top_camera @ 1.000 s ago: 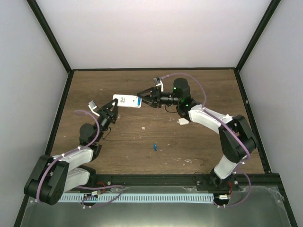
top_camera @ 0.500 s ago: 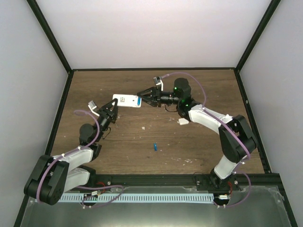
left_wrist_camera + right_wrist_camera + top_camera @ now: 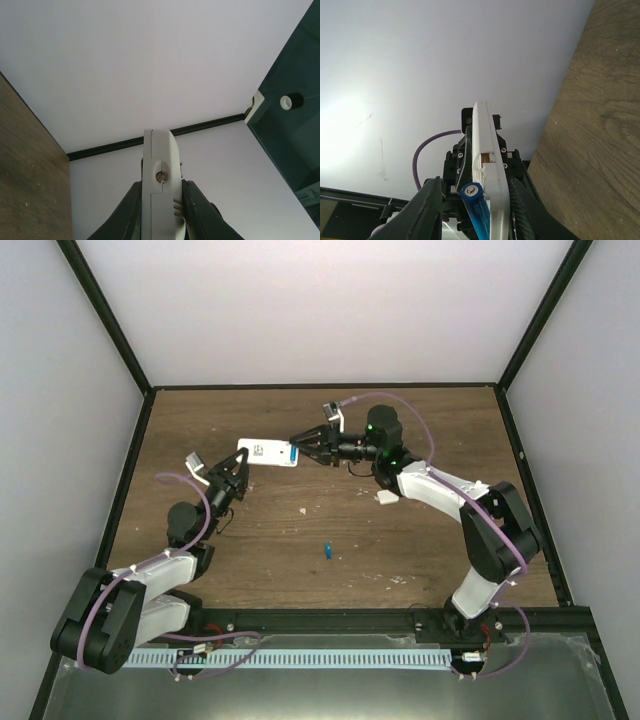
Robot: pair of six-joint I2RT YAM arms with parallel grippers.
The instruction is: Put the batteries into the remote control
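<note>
- A slim white rectangular remote control point(image 3: 268, 454) is held up slightly left of centre over the brown wood-grain worktop point(image 3: 430, 430). It appears to be clear of the surface.
- Its near end is clamped in the left jaws, which are closed narrow on its two broad faces. In the left wrist view it is seen edge-on between the dark fingers point(image 3: 129, 212).
- A small bright-blue cylindrical battery point(image 3: 476, 210) is laid against the remote control's opposite end, between the right jaws. These stand partly apart, straddling the battery and that end of the handset. A gap shows beside the battery, so whether it is gripped cannot be told.
- A second battery point(image 3: 327, 551), equally blue, lies on the worktop well apart from the handset, nearer the arm bases.
- A small white flat piece point(image 3: 387, 497) lies beside the right arm; it is judged to be possibly the compartment cover.
- If the battery is squeezed while tilted, it could be popped sideways and dropped.
- If it is pushed hard along the handset, the remote control could be slid or twisted out of the left jaws.
- Polarity cannot be checked from these views, so the battery could be seated the wrong way round.
</note>
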